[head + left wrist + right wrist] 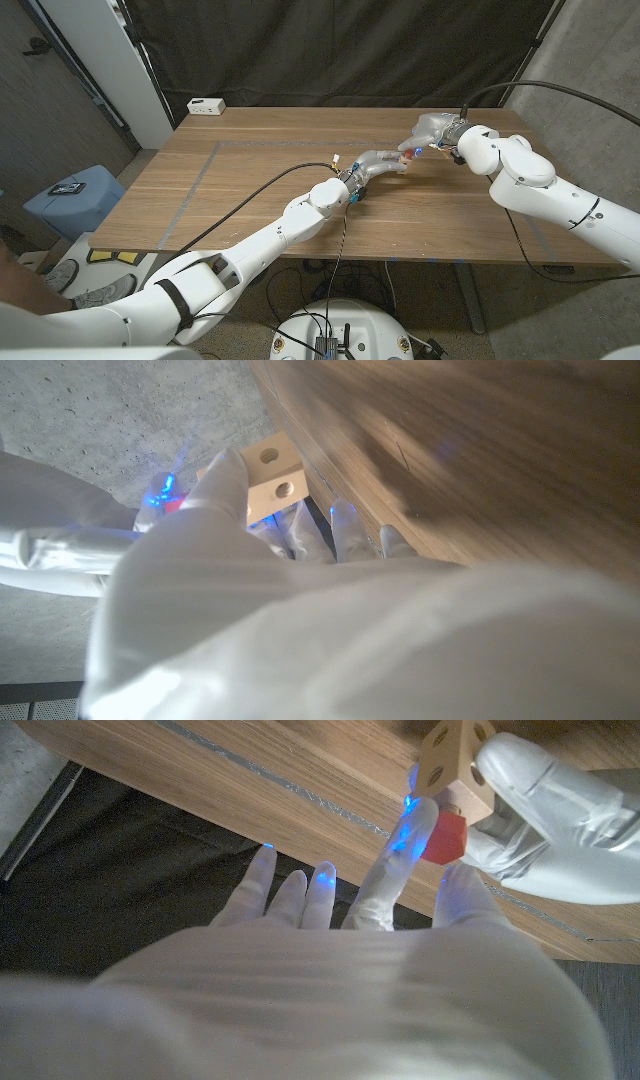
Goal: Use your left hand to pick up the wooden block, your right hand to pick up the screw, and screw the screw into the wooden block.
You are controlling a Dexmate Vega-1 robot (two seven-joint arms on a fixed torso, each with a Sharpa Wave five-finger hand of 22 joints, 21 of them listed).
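The head view looks down from above and behind both arms onto the tabletop (250,190), far enough to take in its whole width. The left wrist view sits close behind the left hand (230,590), facing along it at the wooden block (272,475). The right wrist view sits close behind the right hand (380,930), turned so the tabletop lies above. All three share the block, where both hands meet.

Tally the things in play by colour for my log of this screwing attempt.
White: 3, the left hand, right hand, power strip
Wood: 2, the wooden block, table
Red: 1, the screw
Total: 6
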